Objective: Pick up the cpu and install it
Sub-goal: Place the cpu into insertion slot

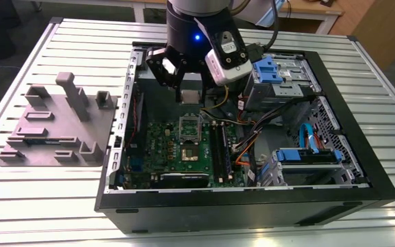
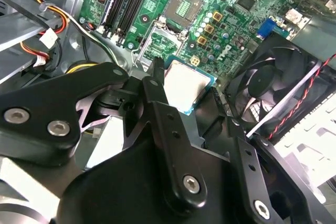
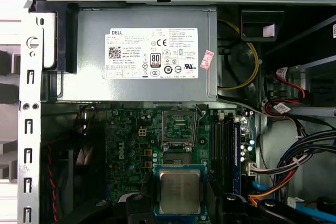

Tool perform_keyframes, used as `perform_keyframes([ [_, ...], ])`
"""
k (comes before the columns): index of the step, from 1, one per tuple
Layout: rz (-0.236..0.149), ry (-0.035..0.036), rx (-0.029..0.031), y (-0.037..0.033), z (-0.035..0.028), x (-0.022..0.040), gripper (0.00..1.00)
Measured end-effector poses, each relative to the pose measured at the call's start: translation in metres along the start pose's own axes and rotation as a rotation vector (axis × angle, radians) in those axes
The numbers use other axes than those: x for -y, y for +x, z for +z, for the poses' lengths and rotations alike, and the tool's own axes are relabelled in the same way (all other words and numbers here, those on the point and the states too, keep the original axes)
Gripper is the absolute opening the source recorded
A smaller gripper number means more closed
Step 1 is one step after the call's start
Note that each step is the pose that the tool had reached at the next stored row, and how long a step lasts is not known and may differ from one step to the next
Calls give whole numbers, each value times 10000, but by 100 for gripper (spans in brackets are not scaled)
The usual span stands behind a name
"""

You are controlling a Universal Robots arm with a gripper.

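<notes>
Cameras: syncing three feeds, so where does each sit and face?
Exterior view: off the arm, high, looking down into the computer case; arm and gripper show.
First wrist view: on the wrist, facing the motherboard squarely; fingers show.
Second wrist view: on the wrist, slanting past the gripper's linkage.
Shared: all three show the gripped cpu.

My fingers (image 2: 156, 90) look matt black; the cpu (image 3: 180, 191) has a smooth silvery metal top; the table (image 1: 47, 206) is ribbed bare metal.

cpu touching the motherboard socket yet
Apart. In the second wrist view the cpu is clamped in the gripper, and board components show between it and the socket.
</notes>
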State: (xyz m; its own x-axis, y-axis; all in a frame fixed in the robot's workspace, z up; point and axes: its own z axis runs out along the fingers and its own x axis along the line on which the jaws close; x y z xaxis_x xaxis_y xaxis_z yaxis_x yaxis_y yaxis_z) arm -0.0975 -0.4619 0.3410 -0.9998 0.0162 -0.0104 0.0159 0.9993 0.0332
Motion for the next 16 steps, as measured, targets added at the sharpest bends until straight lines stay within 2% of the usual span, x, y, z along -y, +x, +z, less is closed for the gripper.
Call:
perform_keyframes([
  [9, -1, 0, 0, 0, 1, 0, 47],
  [16, -1, 0, -1, -9, 64, 32, 47],
])
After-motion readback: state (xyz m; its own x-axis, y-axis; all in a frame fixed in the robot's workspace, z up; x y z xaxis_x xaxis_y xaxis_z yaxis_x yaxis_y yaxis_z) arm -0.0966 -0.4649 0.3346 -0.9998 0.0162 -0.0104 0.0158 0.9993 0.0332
